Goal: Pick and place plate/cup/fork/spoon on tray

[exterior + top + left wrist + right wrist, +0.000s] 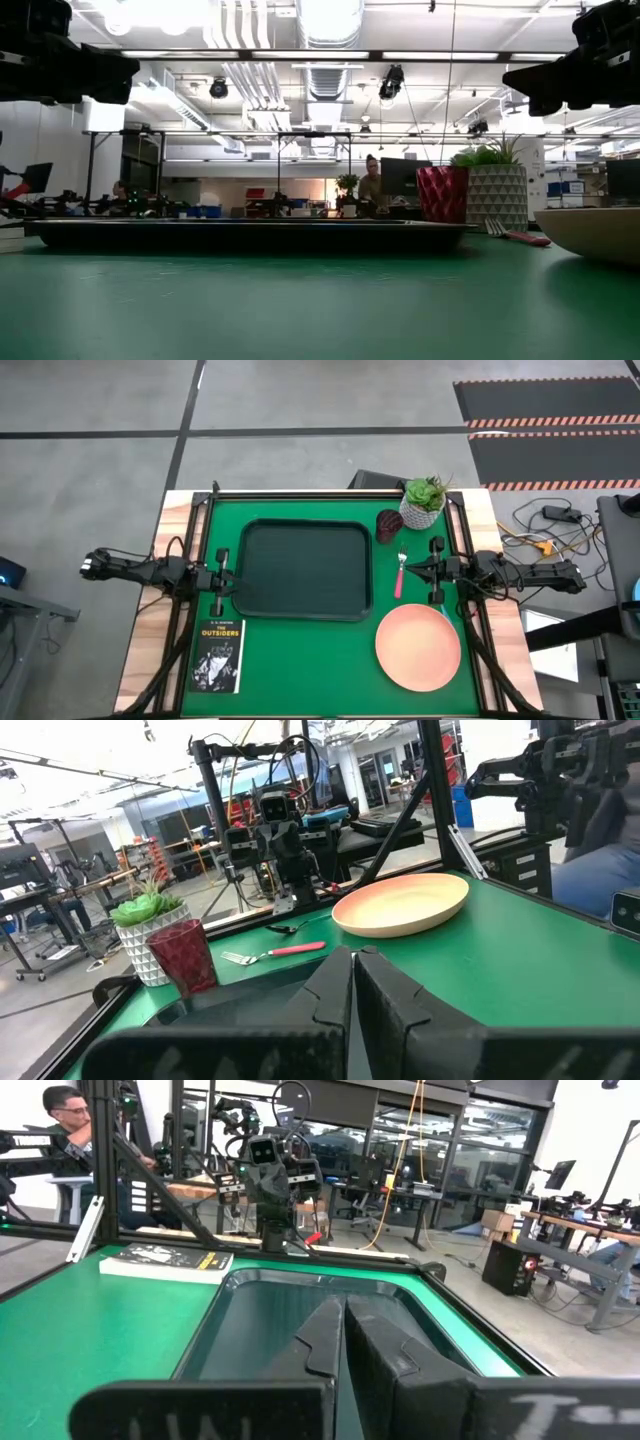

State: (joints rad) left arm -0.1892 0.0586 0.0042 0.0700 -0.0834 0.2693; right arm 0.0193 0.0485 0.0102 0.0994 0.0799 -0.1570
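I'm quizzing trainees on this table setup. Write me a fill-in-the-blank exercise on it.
1. The fork lies between the tray and the right tool, its handle coloured ____.
2. The cup stands beside the potted ____.
3. The book lies on the same side as the ____ tool.
4. The plate lies on the green mat, outside the ____.

Missing words: pink; plant; left; tray

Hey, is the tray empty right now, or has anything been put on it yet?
Empty. From above, the tray shows only bare dark surface; the plate, fork and cup all sit on the green mat to its right.
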